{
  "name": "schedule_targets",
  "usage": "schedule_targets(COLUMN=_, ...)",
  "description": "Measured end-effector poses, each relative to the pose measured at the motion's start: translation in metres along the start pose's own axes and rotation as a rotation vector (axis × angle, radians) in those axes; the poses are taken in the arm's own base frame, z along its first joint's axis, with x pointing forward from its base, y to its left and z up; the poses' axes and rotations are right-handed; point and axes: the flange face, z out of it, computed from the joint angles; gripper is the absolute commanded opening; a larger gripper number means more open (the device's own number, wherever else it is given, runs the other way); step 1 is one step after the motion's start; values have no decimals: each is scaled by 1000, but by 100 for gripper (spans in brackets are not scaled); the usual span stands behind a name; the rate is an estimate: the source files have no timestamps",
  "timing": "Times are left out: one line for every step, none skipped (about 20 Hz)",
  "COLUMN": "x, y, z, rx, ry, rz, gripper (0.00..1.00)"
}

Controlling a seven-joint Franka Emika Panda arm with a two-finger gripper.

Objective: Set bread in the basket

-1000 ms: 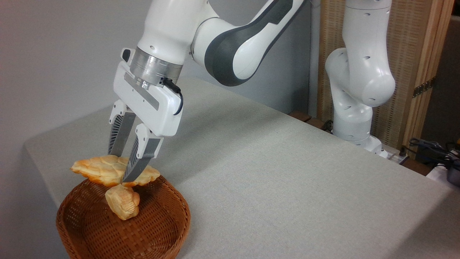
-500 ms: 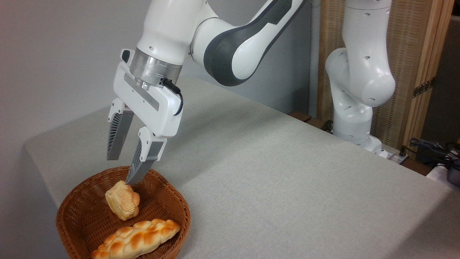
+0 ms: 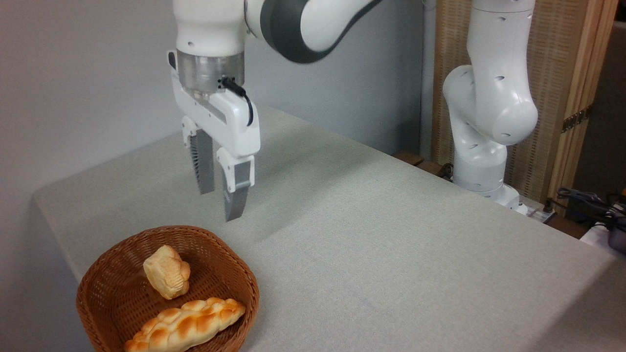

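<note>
One basket (image 3: 98, 278) sat at the near left of the tabletop (image 3: 391, 244). It held two pieces: the long braided bread (image 3: 186, 325) against its near wall and one lump (image 3: 167, 272) farther in. One hand (image 3: 220, 205) hung above, fingers apart, grasping nothing.

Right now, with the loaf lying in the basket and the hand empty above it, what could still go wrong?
Two small risks. The bread lies along the near side of the basket, its ends up by the rim, so a knock might tip it out. The basket also sits close to the table corner, and a nudge could push it off. The hand hangs open above, touching nothing.
</note>
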Motion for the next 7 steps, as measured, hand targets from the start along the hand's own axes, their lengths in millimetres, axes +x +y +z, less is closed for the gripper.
schedule_targets(x=-2, y=1, z=-4, rx=-17, ry=-24, rz=2, gripper=100)
schedule_targets(x=-4, y=2, z=-7, rx=-24, ry=-53, rz=7, gripper=100)
schedule_targets(x=-7, y=2, z=-9, rx=-23, ry=-85, rz=13, gripper=100)
schedule_targets(x=-9, y=1, z=-11, rx=-20, ry=-109, rz=16, gripper=100)
schedule_targets(x=-10, y=0, z=-14, rx=-20, ry=-124, rz=12, gripper=100)
schedule_targets(x=-12, y=-1, z=-16, rx=-20, ry=-131, rz=2, gripper=100)
schedule_targets(x=-13, y=-1, z=-18, rx=-21, ry=-133, rz=-12, gripper=100)
